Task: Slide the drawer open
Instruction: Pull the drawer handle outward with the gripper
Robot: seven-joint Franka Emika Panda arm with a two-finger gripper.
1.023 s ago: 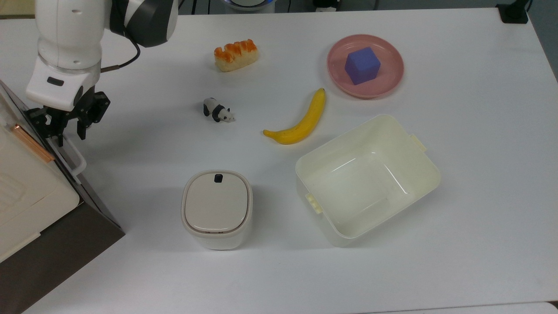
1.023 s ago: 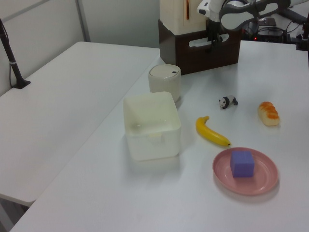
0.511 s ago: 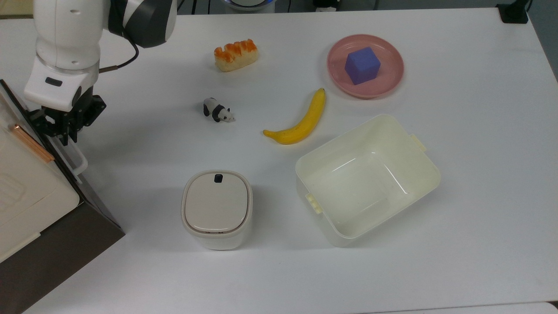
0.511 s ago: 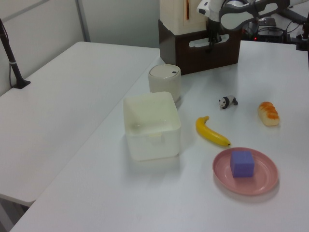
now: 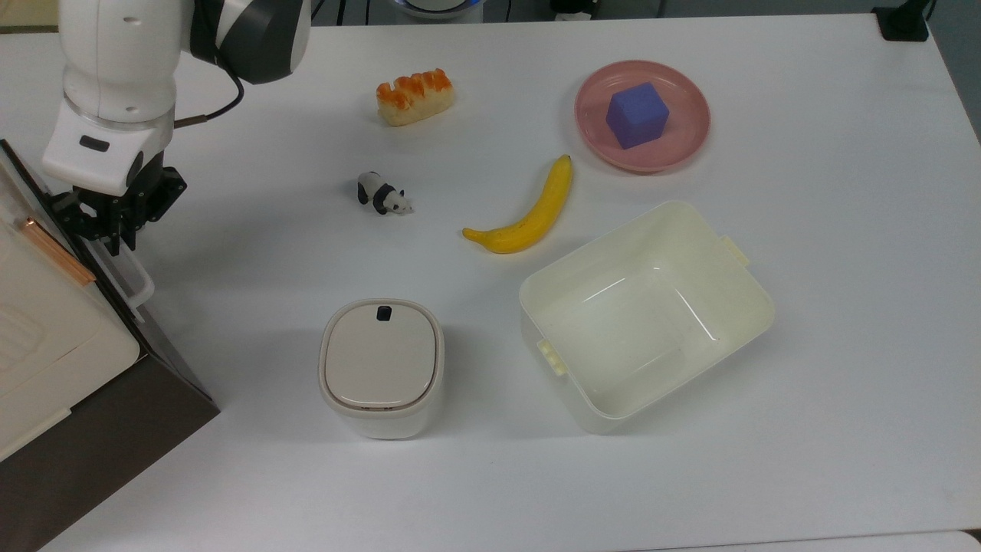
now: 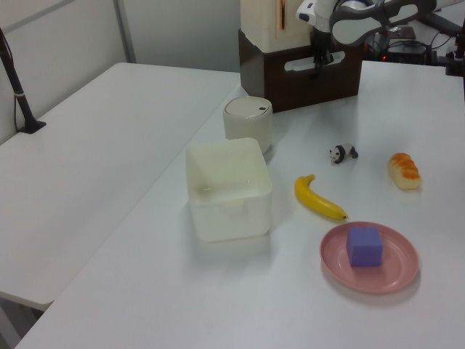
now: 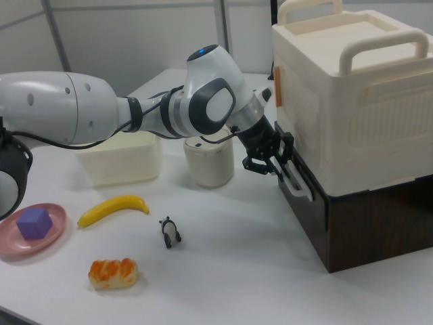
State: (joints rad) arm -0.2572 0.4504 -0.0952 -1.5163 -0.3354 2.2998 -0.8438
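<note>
Now the gripper has closed around the white loop handle of the still-shut drawer.

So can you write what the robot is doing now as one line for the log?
phase: grasp | gripper: shut on white loop handle | drawer: closed | table: other items untouched

Work area: white tables against pale partition walls.

The main white table adjoins a second white table on the left view's left. Grey-white wall panels with vertical metal posts stand behind. Lighting is even and diffuse, with soft shadows.
</note>
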